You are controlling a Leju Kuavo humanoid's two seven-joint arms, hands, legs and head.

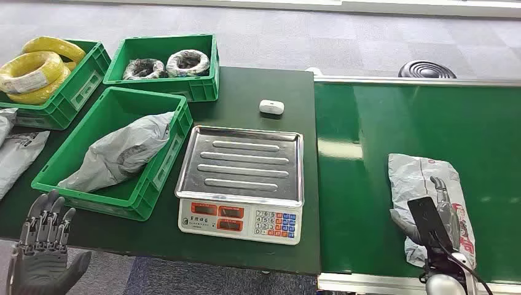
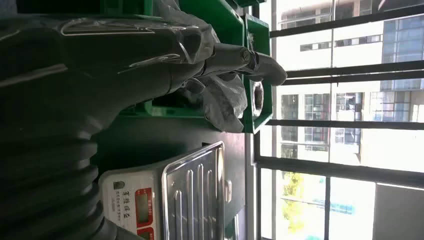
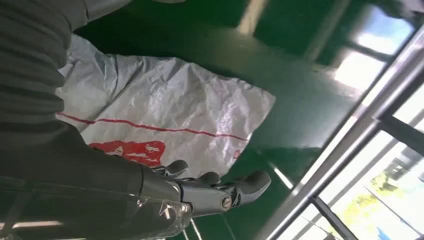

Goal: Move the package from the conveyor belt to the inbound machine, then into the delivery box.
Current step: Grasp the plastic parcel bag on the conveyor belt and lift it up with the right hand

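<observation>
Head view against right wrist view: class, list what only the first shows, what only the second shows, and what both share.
Only the head view shows the scale with its bare steel tray, the green bin holding a grey bag, the bins of yellow coils and dark coils, a small white case, and the left hand, open at the table edge.

Only the right wrist view shows window bars and daylight beyond.

Both show the grey package with red print lying flat on the green belt, and the right hand over it.
</observation>
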